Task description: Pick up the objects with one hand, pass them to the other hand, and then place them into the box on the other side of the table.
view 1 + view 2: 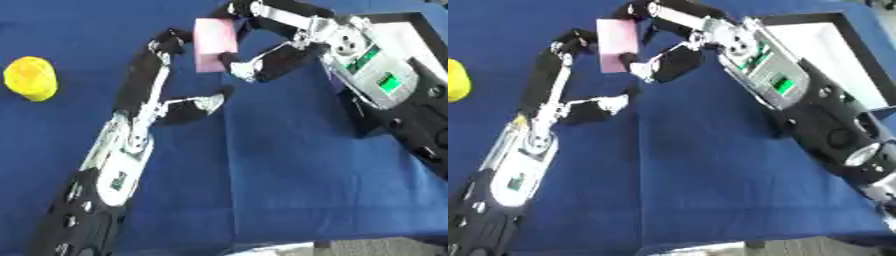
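Pink block (214, 44) is hanging above the blue surface (289, 170) in left eye view, long axis near upright, right hand (267, 52) pinching it from the right; left hand (162, 75) is reaching up w/ fingertips touching its left edge, fingers mostly straight, not grasping. Right eye view: box (852, 37) is sitting far right, behind right arm, so handover is prob. running left-to-right, toward that box.

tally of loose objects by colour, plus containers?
Pink: 1, the block held by the right hand
Yellow: 1, the round object at table left
Boxes: 1, black-rimmed box at right
Total: 3
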`<control>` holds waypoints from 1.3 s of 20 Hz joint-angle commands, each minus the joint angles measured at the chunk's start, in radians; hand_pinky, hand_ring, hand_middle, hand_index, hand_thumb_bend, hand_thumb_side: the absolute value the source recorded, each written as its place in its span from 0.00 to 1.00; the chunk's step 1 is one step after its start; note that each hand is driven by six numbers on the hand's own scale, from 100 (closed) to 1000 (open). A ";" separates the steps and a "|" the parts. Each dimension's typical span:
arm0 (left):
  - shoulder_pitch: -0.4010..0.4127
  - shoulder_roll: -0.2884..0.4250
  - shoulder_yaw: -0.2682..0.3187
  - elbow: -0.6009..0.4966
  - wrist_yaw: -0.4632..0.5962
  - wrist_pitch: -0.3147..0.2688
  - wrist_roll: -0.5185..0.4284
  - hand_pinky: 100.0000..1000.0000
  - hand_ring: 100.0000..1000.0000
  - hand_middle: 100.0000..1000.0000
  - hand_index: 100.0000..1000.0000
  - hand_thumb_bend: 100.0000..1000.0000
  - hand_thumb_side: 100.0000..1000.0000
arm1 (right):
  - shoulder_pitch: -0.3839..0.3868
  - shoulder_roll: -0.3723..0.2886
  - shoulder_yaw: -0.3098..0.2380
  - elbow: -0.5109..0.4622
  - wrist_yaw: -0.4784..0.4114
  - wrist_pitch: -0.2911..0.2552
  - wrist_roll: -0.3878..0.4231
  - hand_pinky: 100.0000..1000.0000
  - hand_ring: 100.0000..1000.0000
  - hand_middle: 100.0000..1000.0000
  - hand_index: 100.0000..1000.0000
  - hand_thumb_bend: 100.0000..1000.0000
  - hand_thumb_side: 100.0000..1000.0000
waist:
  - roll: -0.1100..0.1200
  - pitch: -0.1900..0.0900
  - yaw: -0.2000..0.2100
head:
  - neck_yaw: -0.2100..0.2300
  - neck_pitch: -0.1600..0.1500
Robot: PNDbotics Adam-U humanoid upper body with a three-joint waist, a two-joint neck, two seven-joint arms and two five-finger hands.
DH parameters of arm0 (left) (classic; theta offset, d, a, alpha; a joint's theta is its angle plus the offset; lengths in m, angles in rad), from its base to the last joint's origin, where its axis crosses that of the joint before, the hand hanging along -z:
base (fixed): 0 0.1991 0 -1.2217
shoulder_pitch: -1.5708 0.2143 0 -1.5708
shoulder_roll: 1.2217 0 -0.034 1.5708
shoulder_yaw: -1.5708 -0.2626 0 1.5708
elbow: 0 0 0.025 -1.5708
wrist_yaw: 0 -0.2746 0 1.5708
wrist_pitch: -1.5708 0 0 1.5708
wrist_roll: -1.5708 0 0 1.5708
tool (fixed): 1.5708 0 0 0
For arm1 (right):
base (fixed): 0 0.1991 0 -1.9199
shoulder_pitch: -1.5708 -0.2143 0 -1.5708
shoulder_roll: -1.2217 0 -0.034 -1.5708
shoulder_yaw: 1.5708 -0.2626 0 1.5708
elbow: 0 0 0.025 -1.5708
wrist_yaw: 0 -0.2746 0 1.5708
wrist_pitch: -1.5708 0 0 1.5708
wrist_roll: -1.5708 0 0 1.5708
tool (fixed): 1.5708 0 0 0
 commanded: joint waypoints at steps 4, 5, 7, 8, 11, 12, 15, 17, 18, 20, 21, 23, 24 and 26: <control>0.012 0.012 0.007 -0.003 0.033 0.003 0.057 0.82 0.61 0.67 0.78 0.52 0.39 | 0.012 -0.057 -0.034 -0.043 -0.034 0.002 -0.025 0.70 0.89 0.38 0.60 0.00 0.12 | 0.012 -0.050 -0.012 | -0.006 0.006; 0.015 0.014 0.008 -0.005 0.038 0.003 0.061 0.82 0.61 0.67 0.78 0.52 0.38 | 0.017 -0.063 -0.036 -0.049 -0.040 0.002 -0.028 0.70 0.89 0.38 0.60 0.00 0.12 | 0.015 -0.053 -0.014 | -0.006 0.006; 0.021 0.019 0.009 -0.008 0.045 0.003 0.065 0.82 0.61 0.67 0.77 0.51 0.37 | 0.026 -0.071 -0.038 -0.063 -0.052 0.003 -0.034 0.70 0.89 0.38 0.60 0.00 0.11 | 0.019 -0.059 -0.019 | -0.006 0.006; 0.023 0.021 0.009 -0.010 0.047 0.003 0.065 0.82 0.61 0.66 0.77 0.50 0.36 | 0.030 -0.075 -0.040 -0.072 -0.058 0.004 -0.037 0.70 0.89 0.38 0.60 0.00 0.11 | 0.020 -0.062 -0.021 | -0.006 0.006; 0.032 0.028 0.011 -0.012 0.055 0.007 0.067 0.81 0.61 0.66 0.77 0.49 0.36 | 0.046 -0.091 -0.047 -0.094 -0.073 0.006 -0.048 0.70 0.89 0.38 0.60 0.00 0.11 | 0.024 -0.070 -0.029 | -0.006 0.006; 0.036 0.031 0.011 -0.012 0.059 0.008 0.067 0.81 0.61 0.66 0.77 0.49 0.36 | 0.053 -0.096 -0.050 -0.099 -0.077 0.008 -0.052 0.70 0.89 0.38 0.60 0.00 0.11 | 0.026 -0.073 -0.031 | -0.007 0.006; 0.045 0.042 0.014 -0.014 0.065 0.012 0.068 0.81 0.60 0.65 0.77 0.48 0.36 | 0.075 -0.109 -0.061 -0.109 -0.085 0.010 -0.066 0.70 0.89 0.38 0.60 0.00 0.11 | 0.029 -0.080 -0.041 | -0.005 0.006; 0.050 0.050 0.016 -0.018 0.068 0.013 0.070 0.81 0.60 0.65 0.76 0.48 0.36 | 0.092 -0.119 -0.071 -0.112 -0.092 0.007 -0.078 0.70 0.89 0.38 0.60 0.00 0.11 | 0.031 -0.085 -0.048 | -0.003 0.006; 0.053 0.054 0.018 -0.021 0.070 0.014 0.072 0.81 0.60 0.65 0.76 0.47 0.36 | 0.101 -0.124 -0.077 -0.113 -0.098 0.004 -0.086 0.70 0.89 0.38 0.60 0.00 0.11 | 0.031 -0.087 -0.051 | -0.002 0.006; 0.059 0.063 0.020 -0.029 0.076 0.016 0.074 0.80 0.59 0.65 0.76 0.46 0.37 | 0.119 -0.135 -0.091 -0.113 -0.110 0.001 -0.103 0.70 0.89 0.38 0.60 0.00 0.11 | 0.033 -0.092 -0.059 | 0.002 0.006; 0.063 0.068 0.022 -0.034 0.079 0.018 0.075 0.80 0.59 0.64 0.76 0.45 0.37 | 0.131 -0.140 -0.099 -0.113 -0.118 0.001 -0.112 0.70 0.89 0.38 0.60 0.00 0.11 | 0.034 -0.095 -0.064 | 0.004 0.006; 0.073 0.082 0.024 -0.044 0.087 0.020 0.078 0.80 0.59 0.64 0.76 0.44 0.37 | 0.155 -0.152 -0.117 -0.113 -0.136 -0.002 -0.130 0.70 0.89 0.39 0.60 0.00 0.11 | 0.038 -0.100 -0.073 | 0.006 0.006; 0.077 0.089 0.024 -0.049 0.090 0.022 0.080 0.80 0.58 0.64 0.76 0.43 0.38 | 0.166 -0.157 -0.127 -0.113 -0.147 -0.005 -0.140 0.70 0.90 0.39 0.60 0.00 0.11 | 0.039 -0.103 -0.077 | 0.007 0.006; 0.086 0.103 0.028 -0.057 0.098 0.029 0.084 0.80 0.58 0.64 0.76 0.42 0.38 | 0.192 -0.167 -0.148 -0.113 -0.168 -0.007 -0.161 0.70 0.90 0.39 0.60 0.00 0.11 | 0.042 -0.107 -0.083 | 0.008 0.006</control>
